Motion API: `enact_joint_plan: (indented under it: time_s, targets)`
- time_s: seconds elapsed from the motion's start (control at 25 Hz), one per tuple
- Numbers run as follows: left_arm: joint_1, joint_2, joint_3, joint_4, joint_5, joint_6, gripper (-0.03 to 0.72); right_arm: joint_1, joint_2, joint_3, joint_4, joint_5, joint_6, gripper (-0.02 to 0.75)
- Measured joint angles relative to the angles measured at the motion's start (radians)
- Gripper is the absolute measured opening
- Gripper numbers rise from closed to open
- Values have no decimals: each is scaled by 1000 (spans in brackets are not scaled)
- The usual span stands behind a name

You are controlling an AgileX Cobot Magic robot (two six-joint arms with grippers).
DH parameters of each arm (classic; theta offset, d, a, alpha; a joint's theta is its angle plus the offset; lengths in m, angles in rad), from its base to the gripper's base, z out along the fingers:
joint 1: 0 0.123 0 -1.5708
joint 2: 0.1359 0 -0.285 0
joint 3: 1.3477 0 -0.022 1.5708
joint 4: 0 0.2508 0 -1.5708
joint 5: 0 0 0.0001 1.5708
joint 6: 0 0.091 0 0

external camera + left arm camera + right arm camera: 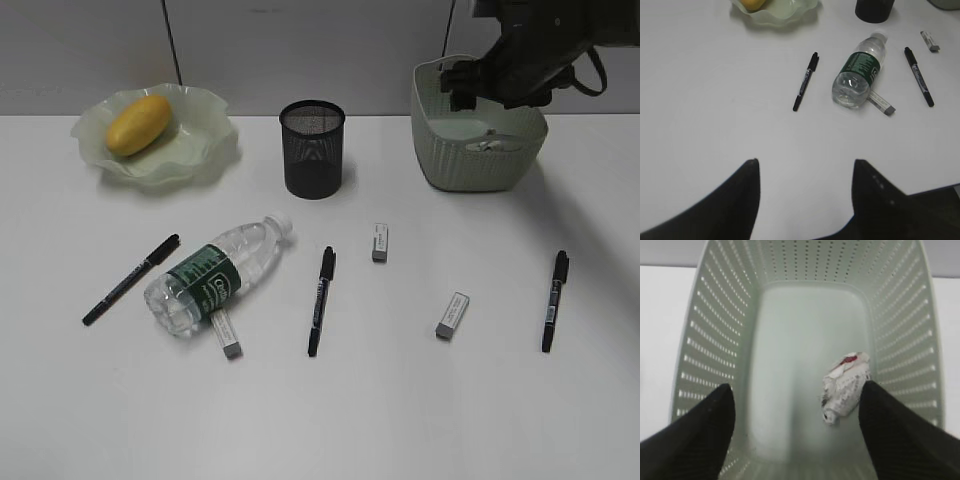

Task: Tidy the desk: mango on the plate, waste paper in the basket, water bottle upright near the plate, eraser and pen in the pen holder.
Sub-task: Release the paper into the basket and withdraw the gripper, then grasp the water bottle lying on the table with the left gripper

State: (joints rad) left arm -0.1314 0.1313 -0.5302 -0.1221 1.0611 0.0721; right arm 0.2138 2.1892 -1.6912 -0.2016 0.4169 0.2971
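Observation:
The mango [138, 124] lies on the plate [205, 140] at the back left. The waste paper [844, 387] lies on the floor of the basket [470, 160]; it also shows in the exterior view [492, 143]. My right gripper [796, 390] is open and empty above the basket's inside [462, 82]. The water bottle [222, 273] lies on its side on the desk [380, 400], over one eraser [228, 337]. Two more erasers [380, 242] [452, 315] and three black pens [131, 279] [321, 299] [555, 299] lie loose. The pen holder [313, 148] stands upright. My left gripper [805, 170] is open over bare desk.
A grey wall runs behind the desk. In the left wrist view the bottle [860, 75], two pens [805, 81] [919, 76] and an eraser [881, 102] lie ahead of the gripper.

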Motion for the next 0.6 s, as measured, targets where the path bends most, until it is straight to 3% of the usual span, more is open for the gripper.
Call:
enact_joint_plan:
  time_s: [0.24,0.6]
  targets:
    - [0,0,0,0,0,0,444,0,-129,-2,10,297,-84,582]
    - [0,0,0,0,0,0,444,0,-307,-9,125,712,-281,538]
